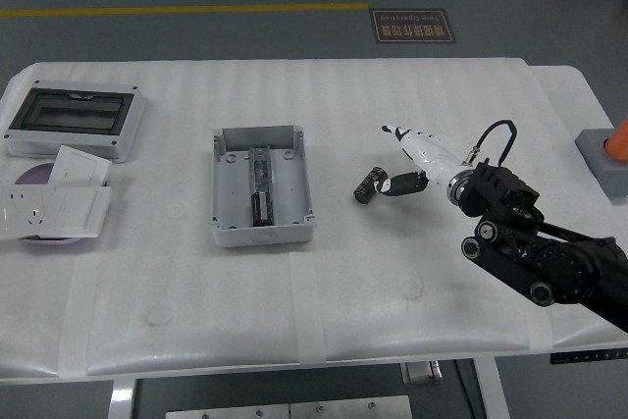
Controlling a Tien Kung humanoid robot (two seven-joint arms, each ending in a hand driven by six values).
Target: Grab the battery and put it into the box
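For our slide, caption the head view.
Right hand hovers open right of the grey box, a battery already inside.
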